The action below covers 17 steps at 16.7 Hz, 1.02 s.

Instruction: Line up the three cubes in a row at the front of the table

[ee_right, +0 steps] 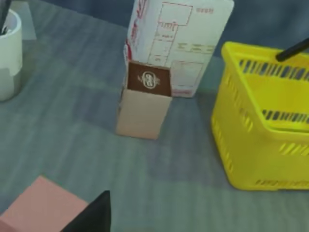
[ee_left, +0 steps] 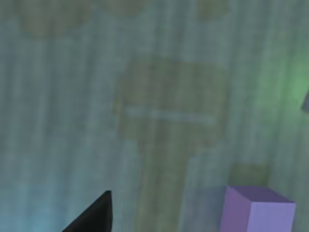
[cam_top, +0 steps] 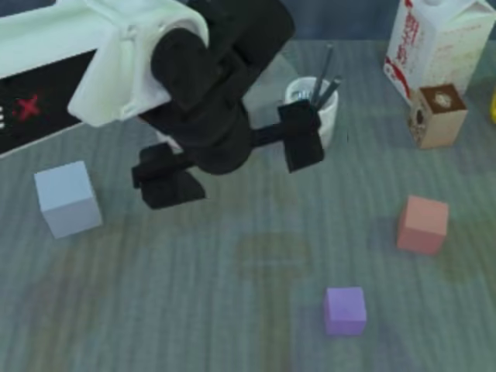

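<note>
Three cubes rest apart on the table (cam_top: 248, 263): the pale blue-white one (cam_top: 68, 198) at the left, the salmon-pink one (cam_top: 423, 224) at the right, the small lilac-purple one (cam_top: 345, 310) near the front. My left gripper (cam_top: 236, 163) hovers open and empty above the middle, its fingers spread wide. The left wrist view shows one dark fingertip (ee_left: 99, 215) and the purple cube (ee_left: 258, 210) off to one side. My right arm is out of the top view. Its wrist view shows a single fingertip (ee_right: 96, 212) beside the pink cube (ee_right: 41, 208), not holding it.
A white cup (cam_top: 314, 108) with dark utensils stands at the back, just behind my left gripper. A tall white carton (cam_top: 438, 43) and a brown carton (cam_top: 439, 116) stand at the back right. A yellow basket (ee_right: 265, 121) sits to the right of them.
</note>
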### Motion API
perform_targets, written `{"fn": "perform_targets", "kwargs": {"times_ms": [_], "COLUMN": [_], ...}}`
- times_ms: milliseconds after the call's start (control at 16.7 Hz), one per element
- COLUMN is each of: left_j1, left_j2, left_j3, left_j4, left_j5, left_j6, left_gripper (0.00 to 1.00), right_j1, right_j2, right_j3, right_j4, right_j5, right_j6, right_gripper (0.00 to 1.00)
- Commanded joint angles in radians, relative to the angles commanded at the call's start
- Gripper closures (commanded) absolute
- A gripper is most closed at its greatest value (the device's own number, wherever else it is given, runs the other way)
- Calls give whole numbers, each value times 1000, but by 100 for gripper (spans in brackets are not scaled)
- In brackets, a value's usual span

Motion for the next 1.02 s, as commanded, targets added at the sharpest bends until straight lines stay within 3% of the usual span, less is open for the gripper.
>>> {"fn": "perform_targets", "kwargs": {"times_ms": [600,1020], "left_j1": [494,712], "left_j2": [-1109,-1597], "left_j3": [-954,-1363], "left_j4": [542,843], "left_j5": [6,27], "left_j6": [472,809], "left_gripper": [0,0], "right_j1": [147,211], "right_j2": [956,1436], "right_j3": [670,1010], "right_j4": [-497,-735], "right_j5": [-8,-7], "right_j6": [-469,-696], "right_gripper": [0,0]}}
